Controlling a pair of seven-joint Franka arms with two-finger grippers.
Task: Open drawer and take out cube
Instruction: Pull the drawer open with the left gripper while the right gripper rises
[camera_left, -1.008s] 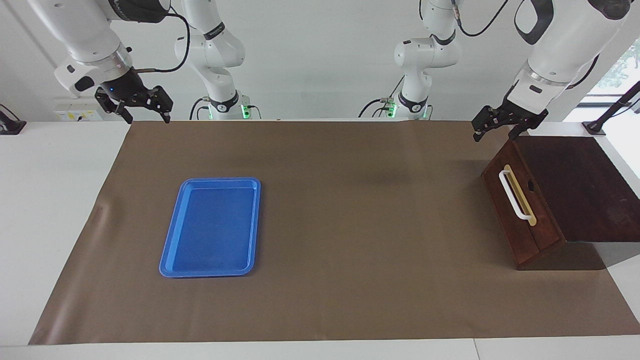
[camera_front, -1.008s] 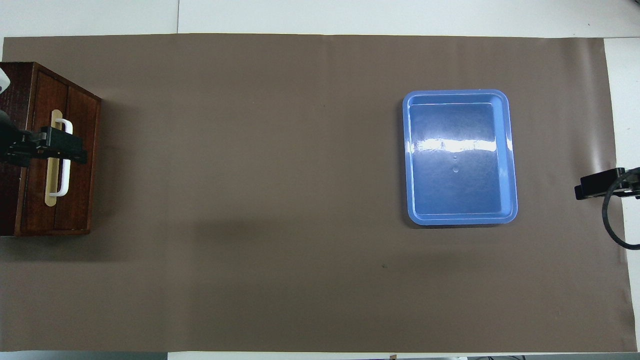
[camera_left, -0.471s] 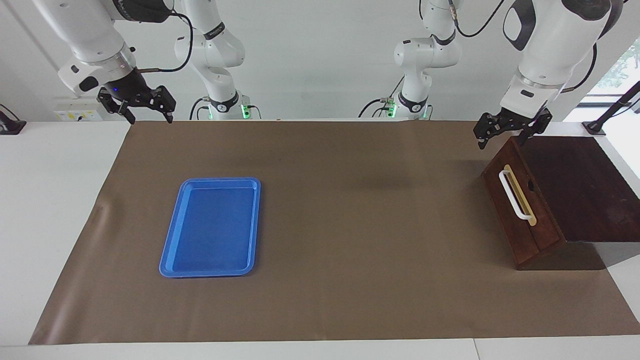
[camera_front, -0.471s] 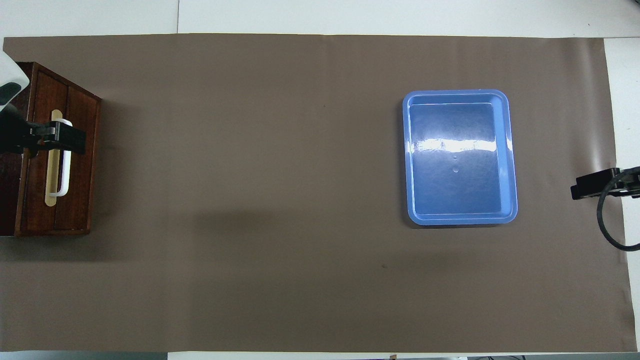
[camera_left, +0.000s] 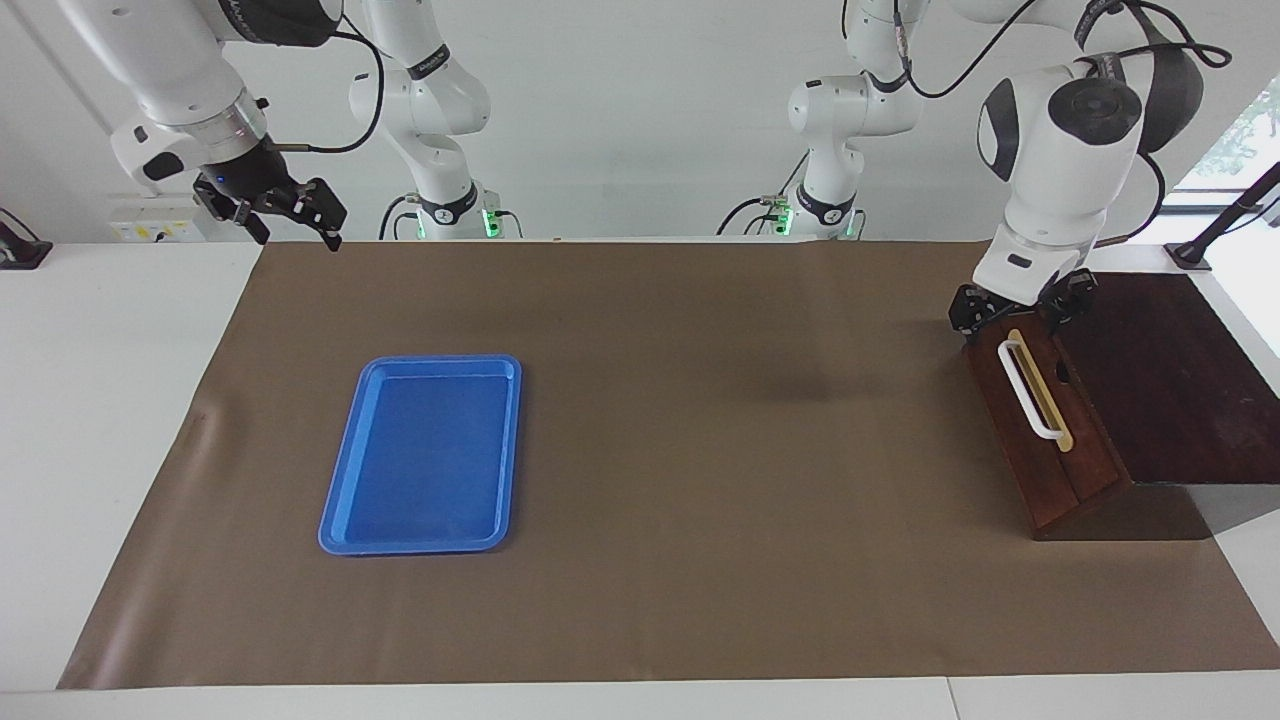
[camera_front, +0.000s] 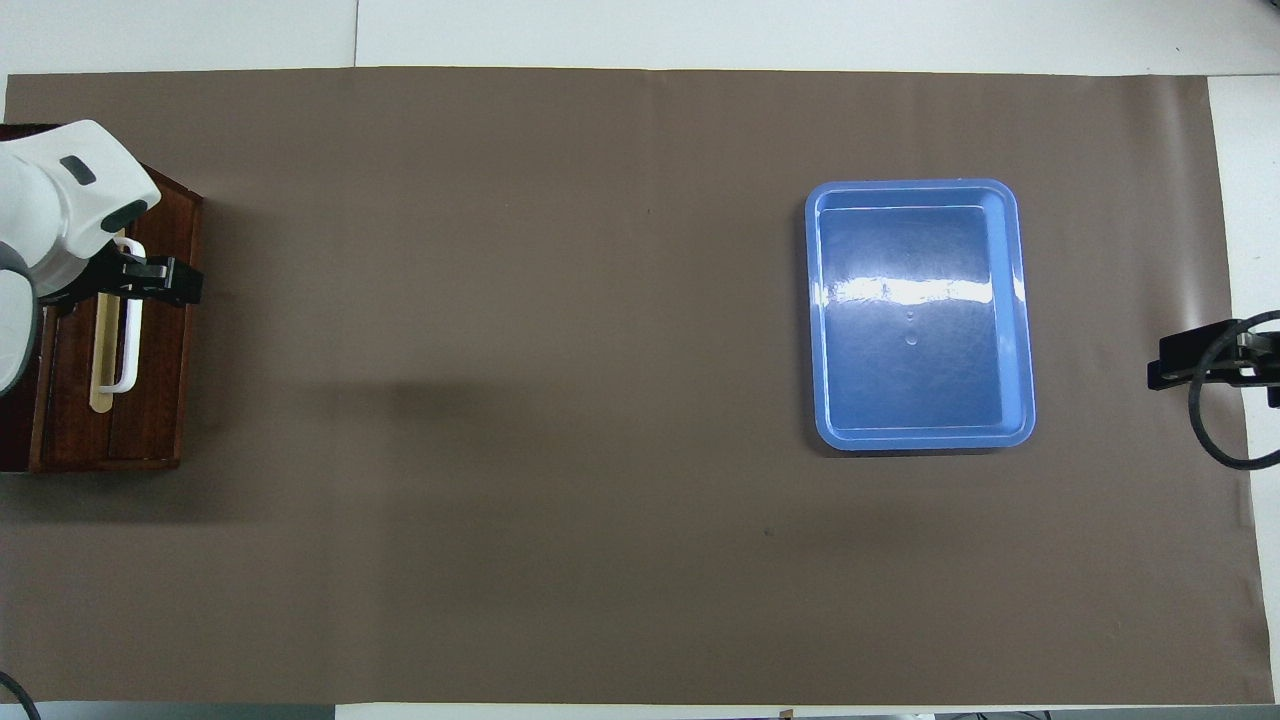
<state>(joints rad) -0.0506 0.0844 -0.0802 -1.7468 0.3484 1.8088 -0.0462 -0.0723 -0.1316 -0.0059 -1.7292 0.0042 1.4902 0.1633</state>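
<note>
Hovering with fingers apart, left gripper (camera_left: 1012, 310) straddles the shut drawer's (camera_left: 1040, 420) handle (camera_left: 1030, 390) end; right gripper (camera_left: 285, 212) likewise spread, waits above the brown mat's (camera_left: 650, 450) edge.

drawer (camera_left: 1040, 420): dark red-brown wood, smooth, with a soft shine; you can see the grain.
handle (camera_left: 1028, 390): white bar, smooth, looks like plastic.
strip (camera_left: 1045, 392): pale gold strip under the handle, flat and smooth, looks like metal.
cabinet (camera_left: 1170, 370): very dark wood on top, dull, not shiny.
tray (camera_front: 920, 315): blue plastic, smooth and very glossy; a bright white streak of light lies on it.
cover (camera_left: 700, 480): brown sheet, matt, looks like paper, a few small wrinkles at the edges.
table (camera_left: 110, 400): white, smooth, plain.
arms (camera_left: 1065, 150): white shells, smooth hard plastic, a little shiny.
end effectors: black and dull.
</note>
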